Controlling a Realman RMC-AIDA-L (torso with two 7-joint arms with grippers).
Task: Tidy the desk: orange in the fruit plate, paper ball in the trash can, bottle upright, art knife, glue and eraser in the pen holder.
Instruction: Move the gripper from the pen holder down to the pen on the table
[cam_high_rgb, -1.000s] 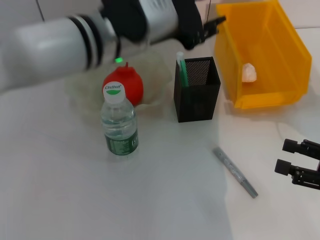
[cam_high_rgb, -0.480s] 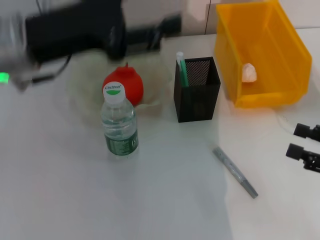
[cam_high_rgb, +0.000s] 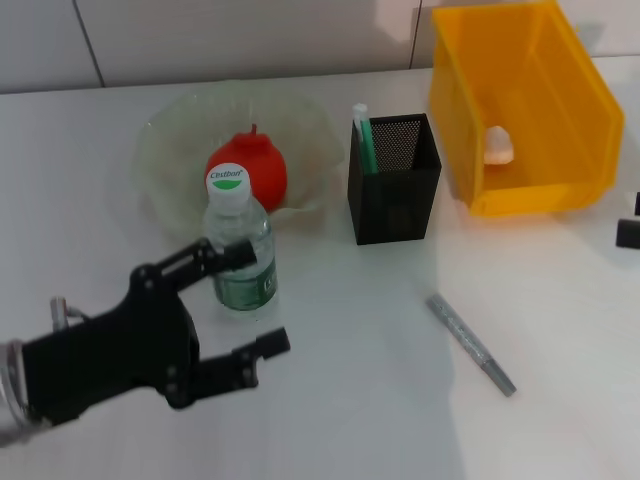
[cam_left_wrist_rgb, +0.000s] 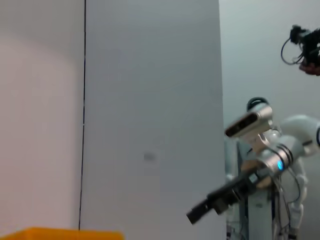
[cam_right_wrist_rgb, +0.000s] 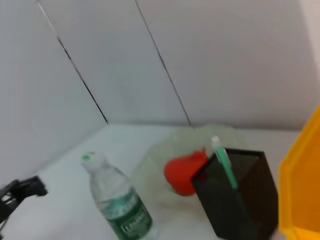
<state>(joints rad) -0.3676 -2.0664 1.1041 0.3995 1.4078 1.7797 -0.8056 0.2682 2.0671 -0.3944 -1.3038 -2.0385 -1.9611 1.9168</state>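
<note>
A round red fruit (cam_high_rgb: 248, 172) lies in the translucent fruit plate (cam_high_rgb: 170, 150). In front of it the bottle (cam_high_rgb: 238, 250) stands upright. My left gripper (cam_high_rgb: 267, 297) is open at the front left, its upper finger beside the bottle's label. The black mesh pen holder (cam_high_rgb: 395, 190) holds a green and white stick (cam_high_rgb: 362, 135). The grey art knife (cam_high_rgb: 470, 343) lies flat on the table. The paper ball (cam_high_rgb: 497, 146) sits inside the yellow trash can (cam_high_rgb: 580, 110). No eraser shows. My right gripper (cam_high_rgb: 631, 220) peeks in at the right edge, its fingers apart.
The right wrist view shows the bottle (cam_right_wrist_rgb: 117, 200), the red fruit (cam_right_wrist_rgb: 186, 172), the pen holder (cam_right_wrist_rgb: 240, 200) and the yellow bin's wall (cam_right_wrist_rgb: 300, 190). The left wrist view faces a wall with my own right arm in view.
My left arm swung from over the plate at the back down to the front left, beside the bottle. The right gripper drew back to the right edge.
</note>
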